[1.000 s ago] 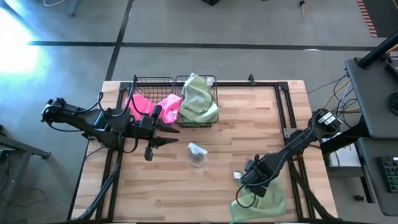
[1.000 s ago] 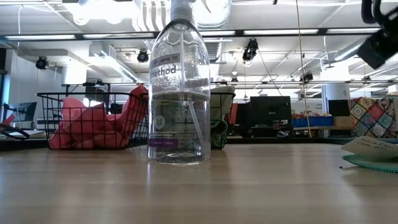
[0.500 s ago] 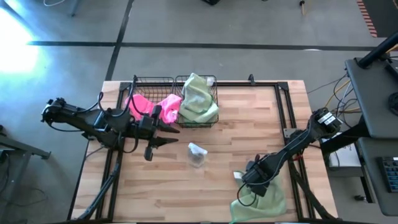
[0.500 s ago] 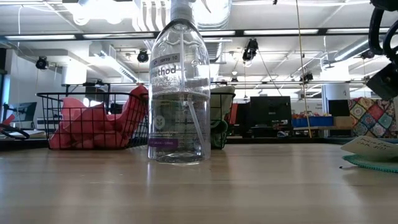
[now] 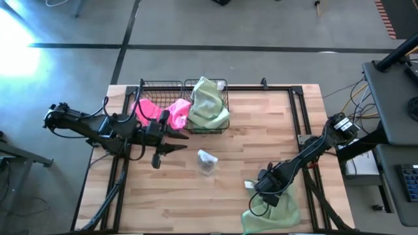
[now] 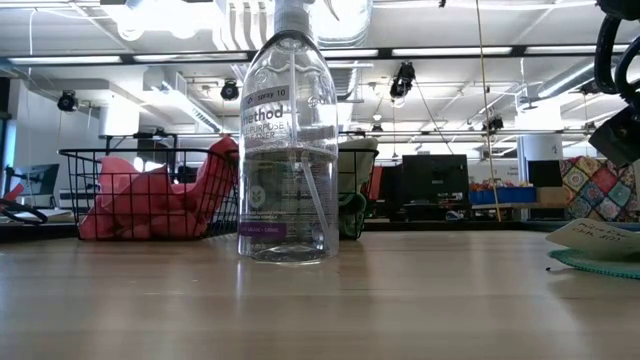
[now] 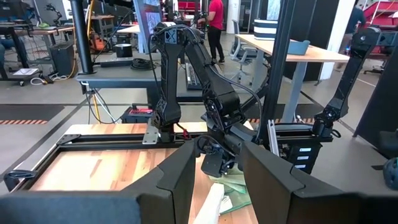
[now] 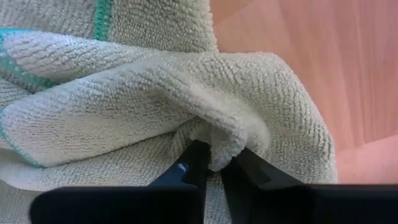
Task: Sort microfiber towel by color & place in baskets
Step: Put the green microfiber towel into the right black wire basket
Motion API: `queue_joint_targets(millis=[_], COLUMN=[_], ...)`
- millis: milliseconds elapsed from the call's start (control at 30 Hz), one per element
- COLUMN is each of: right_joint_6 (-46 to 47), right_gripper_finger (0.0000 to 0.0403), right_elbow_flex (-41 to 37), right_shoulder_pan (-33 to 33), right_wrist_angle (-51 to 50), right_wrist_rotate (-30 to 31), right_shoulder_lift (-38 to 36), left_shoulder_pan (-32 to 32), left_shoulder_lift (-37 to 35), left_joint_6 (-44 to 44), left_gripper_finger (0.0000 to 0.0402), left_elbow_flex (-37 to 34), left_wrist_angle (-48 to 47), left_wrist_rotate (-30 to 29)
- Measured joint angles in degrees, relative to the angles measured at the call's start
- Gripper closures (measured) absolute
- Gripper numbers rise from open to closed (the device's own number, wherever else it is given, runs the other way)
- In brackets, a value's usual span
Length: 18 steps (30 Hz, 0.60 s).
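Note:
A pale green microfiber towel (image 5: pixel 281 210) lies bunched on the table near its front right corner. My right gripper (image 5: pixel 264 190) stands over the towel's left part, pointing steeply down, and is shut on it. Two black wire baskets stand side by side at the far edge. The left basket (image 5: pixel 145 88) holds pink towels (image 5: pixel 159 109), one draped over its near rim. The right basket (image 5: pixel 226 98) holds heaped green towels (image 5: pixel 208 104). My left gripper (image 5: pixel 175 149) hangs level and open in front of the pink basket, touching nothing. My right gripper pinches a raised fold of the green towel (image 8: pixel 219 144) between its two fingertips (image 8: pixel 194 163). The fingers come from above, slanting steeply down. The fold is several layers thick. The rest of the towel lies slack on the table around the fingers.
A clear spray bottle (image 5: pixel 207 162) stands upright mid-table, between the two arms; it fills the middle of the low view (image 6: pixel 289 140). A black tube frame (image 5: pixel 297 111) runs along the table's far and right sides. Bare wood lies between the bottle and the towel.
My right gripper has sunk toward the green towel on the table; in the low view its arm has dropped lower at the right edge. The towels, the baskets and the bottle lie as before.

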Motion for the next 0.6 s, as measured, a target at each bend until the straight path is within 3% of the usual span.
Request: queue_joint_targets(millis=[367,600], right_joint_6=[-2.61,-8.76], right_gripper_finger=[0.0392,0.0391], right_elbow_flex=[0.91,3.17], right_shoulder_pan=[-1.71,-7.99], right_wrist_angle=[-0.66,-2.21], right_wrist_rotate=[0.96,7.47], right_shoulder_lift=[-0.05,-0.36], left_shoulder_pan=[0.0,0.02], left_shoulder_lift=[0.0,0.0], left_joint_6=[0.08,0.28], left_gripper_finger=[0.0286,0.0286], left_elbow_flex=[0.0,0.0], left_wrist_angle=[-0.02,-0.52], left_wrist_rotate=[-0.06,-0.09])
